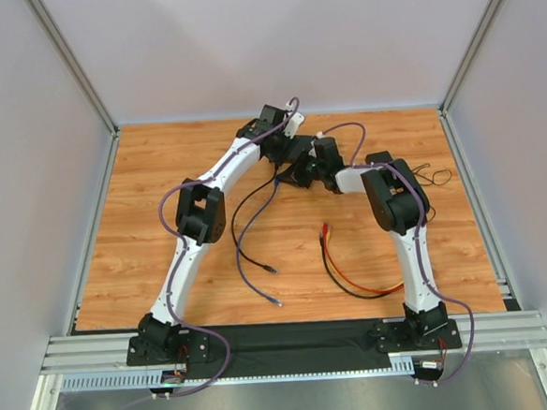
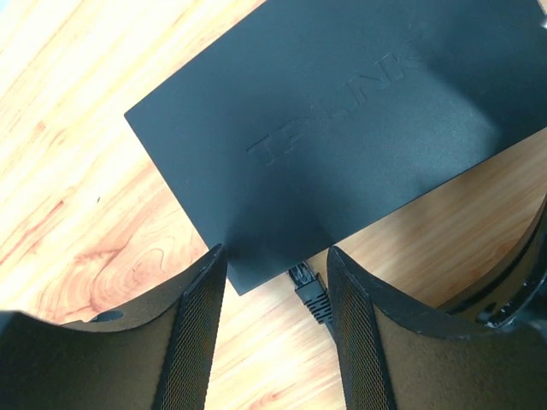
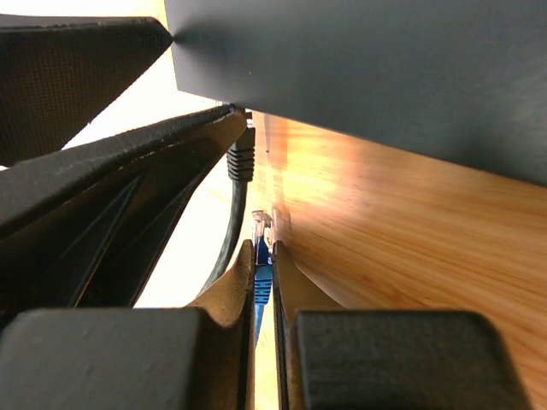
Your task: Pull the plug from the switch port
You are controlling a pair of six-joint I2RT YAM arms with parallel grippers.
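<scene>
The switch (image 2: 342,128) is a flat black box lying on the wooden table. A black plug (image 2: 309,289) sits in a port on its near edge. My left gripper (image 2: 278,282) is open, its fingers (image 2: 201,333) on either side of that plug and not touching it. My right gripper (image 3: 264,246) is shut on a blue plug (image 3: 261,226), whose clear tip stands apart from the switch (image 3: 385,77). The black plug (image 3: 242,158) shows beside it, in its port. From above, both grippers meet near the middle of the table's back and partly hide the switch.
A blue cable (image 1: 244,259) and a black cable (image 1: 237,222) trail toward the near edge. A red and a black cable (image 1: 344,280) lie coiled at the right. A thin black wire (image 1: 436,175) loops at the far right. Grey walls enclose the table.
</scene>
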